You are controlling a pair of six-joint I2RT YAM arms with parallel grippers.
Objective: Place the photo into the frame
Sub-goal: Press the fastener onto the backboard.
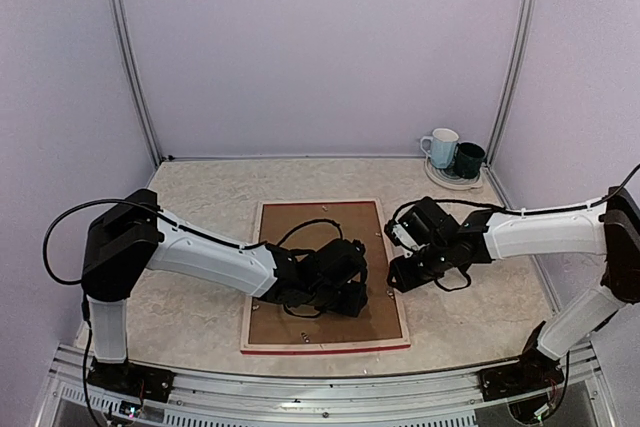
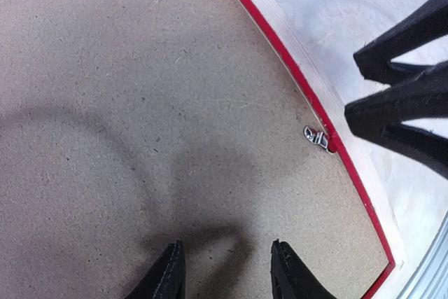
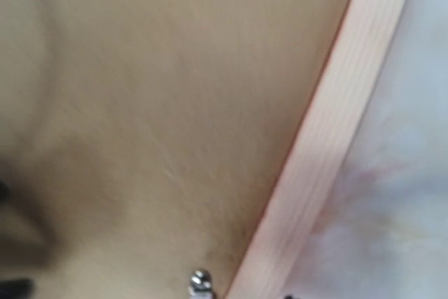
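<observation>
A: Left tool: we see its fingers parted, holding nothing, low over the brown backing board. Our right tool sits at the right edge of the frame; its fingers are parted, holding nothing.
B: And the photo?
A: Hidden. The frame lies face down on the table, board inside it; we judge the print is underneath.
B: Handling?
A: We'd call the frame light, stiff and thin. We'd take it by the wood rail, not the board's middle.
B: Views?
A: Only the left wrist shows the metal clip sharply; the overhead view best shows both arms.
</observation>
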